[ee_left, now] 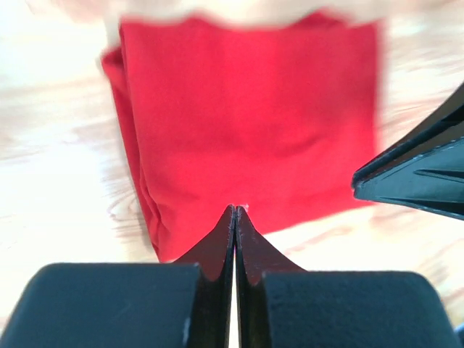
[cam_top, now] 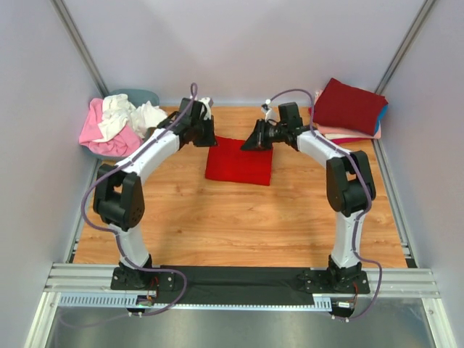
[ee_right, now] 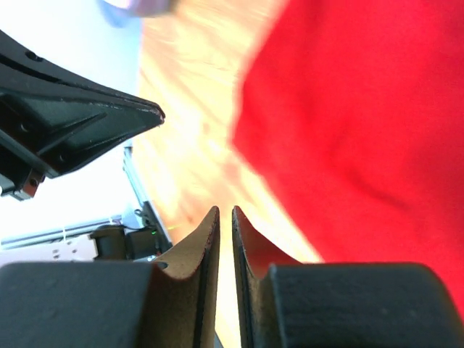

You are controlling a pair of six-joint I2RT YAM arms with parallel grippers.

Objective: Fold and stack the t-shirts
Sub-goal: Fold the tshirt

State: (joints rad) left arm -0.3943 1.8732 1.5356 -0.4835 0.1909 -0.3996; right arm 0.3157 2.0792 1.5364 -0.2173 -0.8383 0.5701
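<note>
Now | bright red t-shirt (cam_top: 239, 163) folded, long axis seemingly left-right | left claw (ee_left: 235, 209) clenched empty | right claw (ee_right: 225, 212) ajar

Bright red t-shirt (cam_top: 239, 161), plain, on the honey wood-grain table (cam_top: 217, 217). At two o'clock, a dark red t-shirt (cam_top: 348, 107) over a blue t-shirt (cam_top: 383, 112) and a pale pink t-shirt (cam_top: 351, 133). At ten o'clock, a pink t-shirt (cam_top: 101, 134), a white t-shirt (cam_top: 134, 116) and a grey tub (cam_top: 145, 95). Left tool (ee_left: 235, 210) and right tool (ee_right: 225, 212) are black.
</note>
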